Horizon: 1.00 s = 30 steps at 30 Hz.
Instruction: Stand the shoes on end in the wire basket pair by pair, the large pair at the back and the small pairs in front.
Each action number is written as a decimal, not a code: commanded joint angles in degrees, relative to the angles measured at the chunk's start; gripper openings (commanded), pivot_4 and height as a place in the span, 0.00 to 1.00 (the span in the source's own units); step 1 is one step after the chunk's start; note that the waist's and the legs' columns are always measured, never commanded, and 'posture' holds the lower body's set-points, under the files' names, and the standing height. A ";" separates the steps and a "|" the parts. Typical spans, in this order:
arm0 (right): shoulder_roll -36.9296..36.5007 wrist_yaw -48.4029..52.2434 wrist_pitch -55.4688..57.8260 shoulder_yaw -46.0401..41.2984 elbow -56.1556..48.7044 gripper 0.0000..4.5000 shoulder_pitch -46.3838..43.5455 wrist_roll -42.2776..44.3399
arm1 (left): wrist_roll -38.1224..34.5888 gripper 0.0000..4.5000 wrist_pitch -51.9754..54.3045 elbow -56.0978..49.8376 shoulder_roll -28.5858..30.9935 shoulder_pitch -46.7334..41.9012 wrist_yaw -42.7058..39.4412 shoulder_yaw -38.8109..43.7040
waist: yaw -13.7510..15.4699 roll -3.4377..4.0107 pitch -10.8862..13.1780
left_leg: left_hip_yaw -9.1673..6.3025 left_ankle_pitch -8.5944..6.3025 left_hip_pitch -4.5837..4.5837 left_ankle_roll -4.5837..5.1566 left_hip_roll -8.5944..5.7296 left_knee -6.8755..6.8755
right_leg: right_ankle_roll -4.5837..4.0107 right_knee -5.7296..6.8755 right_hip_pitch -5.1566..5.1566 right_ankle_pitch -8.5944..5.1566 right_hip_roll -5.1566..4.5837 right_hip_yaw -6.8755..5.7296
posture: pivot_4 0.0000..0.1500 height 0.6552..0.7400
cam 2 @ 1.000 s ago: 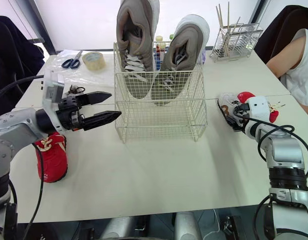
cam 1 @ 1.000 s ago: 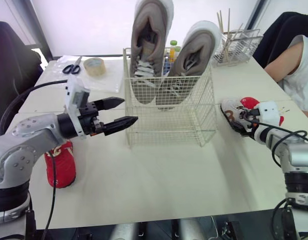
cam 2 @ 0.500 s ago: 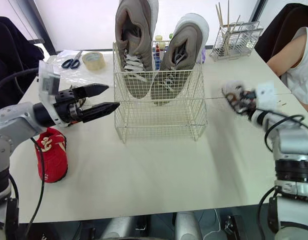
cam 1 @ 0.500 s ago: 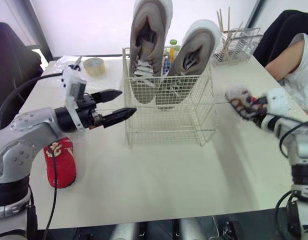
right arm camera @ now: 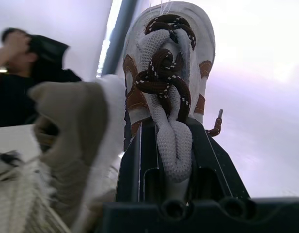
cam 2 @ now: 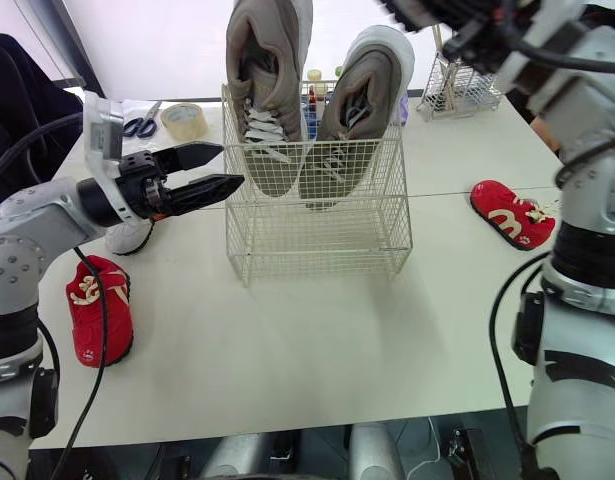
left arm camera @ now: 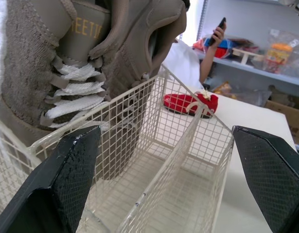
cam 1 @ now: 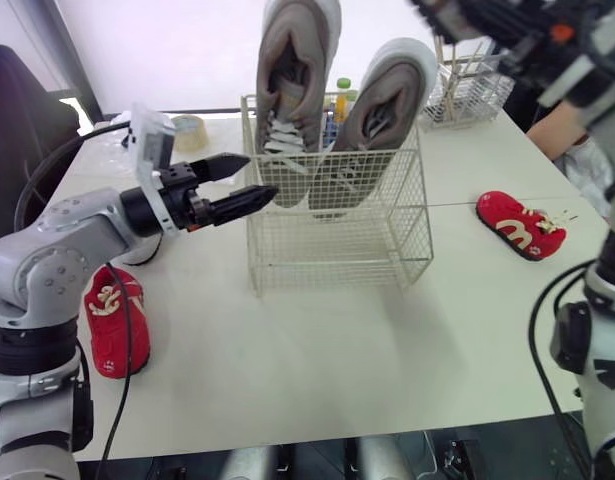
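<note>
Right end effector [right arm camera: 171,127] clamps small white shoe [right arm camera: 169,58] high, 1 o'clock of wire basket [cam 1: 337,232]; left end effector [cam 1: 255,176], 9 o'clock, gapes empty.

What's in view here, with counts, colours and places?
table: one, white, under everything
wire basket: one, cream, table centre
large shoes: two, taupe, upright in basket's back
red shoes: two, red, table's left and right sides
white shoes: two, one with brown laces in right hand, one behind left red shoe
scissors: one, blue-handled, far left
tape roll: one, tan, beside scissors
wire rack: one, silver, far right
people: two, one in white top beyond table's right, one in black
left hand: one, black, open, beside basket
right hand: one, black, shut on white shoe, raised
</note>
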 commanded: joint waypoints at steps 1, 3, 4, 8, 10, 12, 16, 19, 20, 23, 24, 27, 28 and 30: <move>-1.03 3.59 1.48 3.50 -0.79 0.01 -1.93 -0.65 | 0.03 1.00 -0.80 -2.61 0.35 -0.69 0.77 1.49 | 0.14 0.00 0.00 | 0.00 0.01 -0.02 -0.02 -0.01 0.00 | 0.00 0.00 -0.01 0.00 0.00 0.00 | 1.00 1.00; -2.85 7.55 2.28 6.46 -1.95 0.01 -0.76 -1.09 | -0.05 1.00 -0.69 -3.24 0.45 -0.14 1.28 1.93 | 0.10 0.00 0.00 | 0.00 0.01 -0.03 -0.03 -0.03 0.00 | 0.00 -0.01 -0.02 0.00 -0.02 0.00 | 1.00 1.00; -4.03 9.97 2.69 7.76 -2.92 0.01 0.10 -1.02 | -0.17 1.00 -0.60 -3.53 0.50 0.13 1.62 2.22 | 0.15 0.00 0.00 | 0.00 0.01 -0.03 -0.03 -0.05 0.00 | 0.00 -0.02 -0.02 0.00 -0.04 0.00 | 1.00 1.00; -10.49 18.32 1.94 13.28 -5.48 0.01 2.40 -3.87 | 0.05 1.00 -0.88 -4.80 0.60 1.36 3.08 3.42 | 0.05 -0.02 -0.01 | 0.00 -0.06 -0.02 0.06 -0.05 0.00 | 0.00 -0.03 -0.01 0.00 -0.04 0.00 | 1.00 1.00; -12.25 20.53 0.44 13.58 -6.05 0.01 3.03 -4.64 | 0.39 1.00 -1.21 -4.95 0.54 1.55 3.52 3.45 | 0.10 -0.05 -0.03 | -0.01 -0.12 -0.02 0.05 -0.03 0.00 | 0.00 -0.02 -0.02 0.00 -0.01 0.00 | 1.00 1.00; -13.08 21.82 -0.29 12.35 -5.83 0.01 2.91 -4.35 | 0.61 1.00 -1.47 -4.82 0.40 1.57 3.97 3.53 | 0.02 -0.05 -0.03 | -0.01 -0.21 0.04 0.12 -0.02 0.00 | 0.00 -0.02 0.04 0.00 -0.01 0.00 | 1.00 1.00; -14.07 25.05 -1.55 8.30 -6.13 0.01 2.26 -1.73 | 0.43 1.00 -1.66 -3.99 0.32 1.10 4.25 3.61 | 0.02 -0.05 -0.03 | -0.01 -0.22 0.04 0.10 -0.01 0.00 | 0.00 0.00 0.03 0.00 -0.01 0.00 | 1.00 1.00; -14.28 26.55 -1.36 6.07 -6.64 0.01 1.51 0.30 | -0.03 1.00 -1.44 -3.37 0.13 0.50 4.13 3.48 | 0.02 -0.05 -0.02 | -0.01 -0.17 0.01 0.05 -0.01 -0.01 | 0.00 -0.01 0.00 0.00 -0.01 0.00 | 1.00 1.00; -14.64 27.49 -1.49 5.71 -7.06 0.01 1.58 0.84 | -0.26 1.00 -1.32 -3.17 0.02 0.26 3.99 3.33 | 0.03 -0.05 -0.02 | -0.01 -0.17 0.00 0.05 -0.01 -0.01 | 0.00 -0.01 -0.01 0.00 -0.02 0.00 | 1.00 1.00; -16.21 31.40 -2.40 5.29 -9.09 0.01 2.04 2.42 | -3.97 1.00 0.63 -1.25 -1.37 -1.90 4.09 3.75 | 0.20 -0.04 -0.01 | -0.02 -0.23 -0.02 0.09 -0.01 -0.01 | 0.00 -0.02 -0.02 0.00 -0.02 0.00 | 1.00 1.00; -16.46 32.29 -2.98 5.63 -9.68 0.01 1.97 2.46 | -5.86 1.00 1.71 -0.12 -1.85 -2.91 4.08 4.09 | 0.21 -0.05 -0.01 | -0.02 -0.23 -0.02 0.09 -0.02 -0.01 | 0.00 -0.02 -0.03 0.00 -0.04 0.00 | 1.00 1.00; -16.59 33.79 -3.97 6.73 -10.96 0.01 1.83 2.39 | -9.72 1.00 4.08 2.56 -2.87 -5.10 4.46 4.84 | 0.08 -0.07 0.00 | -0.02 -0.23 -0.02 0.09 -0.02 0.02 | 0.00 -0.02 -0.01 0.00 -0.03 0.00 | 1.00 1.00; -16.53 34.33 -4.47 7.23 -11.38 0.01 1.80 2.06 | -11.43 1.00 5.23 3.59 -3.24 -5.96 4.71 5.14 | 0.07 -0.07 0.00 | -0.01 -0.23 -0.02 0.09 -0.02 0.02 | 0.00 -0.01 -0.02 0.00 -0.03 0.00 | 1.00 1.00; -16.45 34.97 -5.63 8.04 -11.70 0.01 1.81 1.05 | -13.84 1.00 6.91 4.93 -3.57 -7.07 4.93 5.55 | -0.02 -0.06 0.00 | -0.02 -0.14 -0.02 0.07 -0.01 0.02 | 0.01 0.01 -0.03 0.00 -0.02 0.00 | 1.00 1.00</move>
